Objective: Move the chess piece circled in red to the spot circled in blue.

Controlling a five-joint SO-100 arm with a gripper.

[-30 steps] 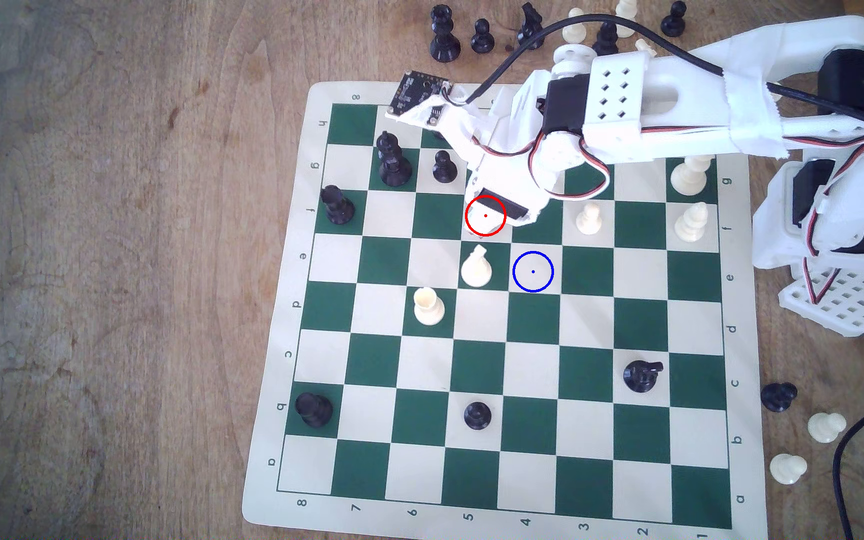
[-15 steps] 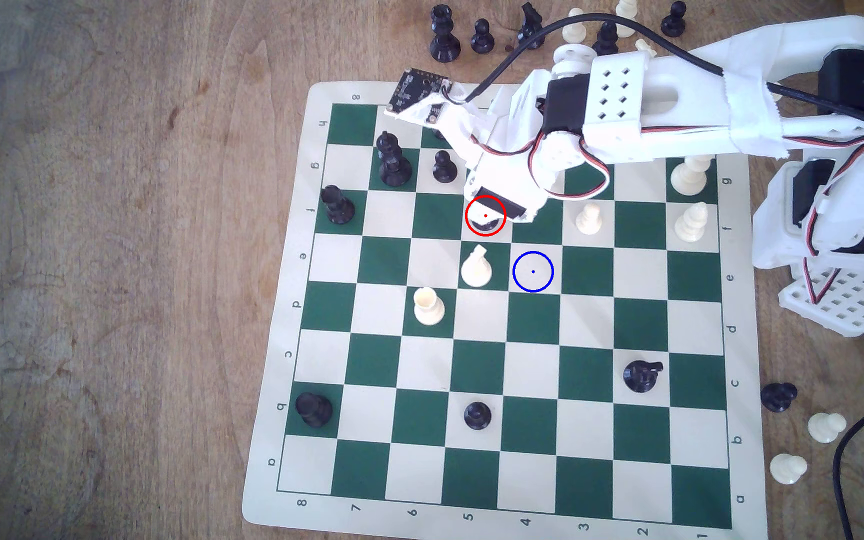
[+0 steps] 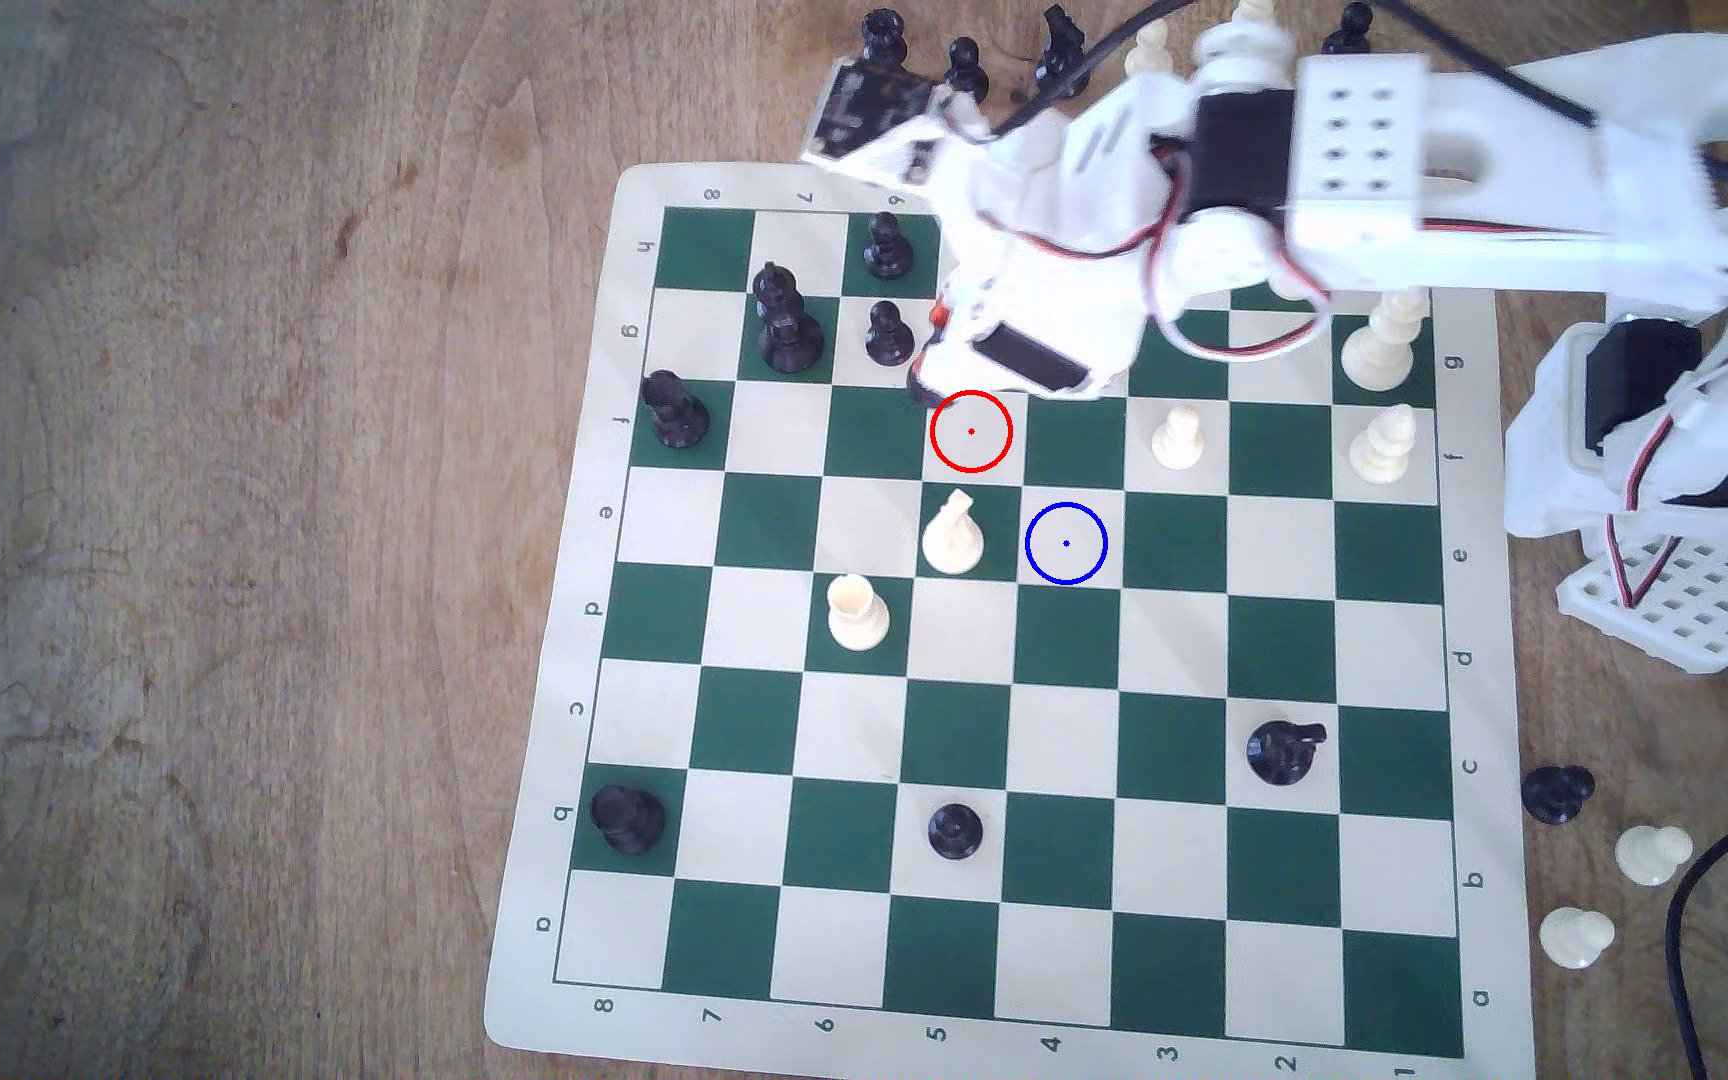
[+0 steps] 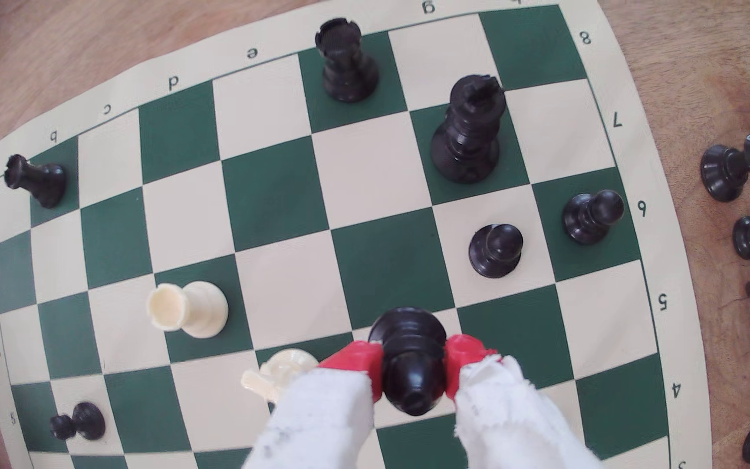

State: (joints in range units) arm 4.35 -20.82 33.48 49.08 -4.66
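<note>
My end effector [image 4: 414, 370] is clamped on the chess piece [image 4: 409, 356], lifted off the red-ringed square; the grip seems high on its tapering body, so it could slip or clip the cream piece [image 3: 951, 535] beside the spot [image 3: 1066, 543].

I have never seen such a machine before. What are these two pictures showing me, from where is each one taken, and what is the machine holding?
A white plastic robot arm works over a green and cream chessboard on a wooden table. The exterior view looks down from above; the wrist view comes from a camera on the arm itself. The end effector, with red fingertips, is shut on a short black plastic chess piece, raised off the board. The red drawn ring now encloses a bare square; the blue drawn ring marks its goal square.
</note>
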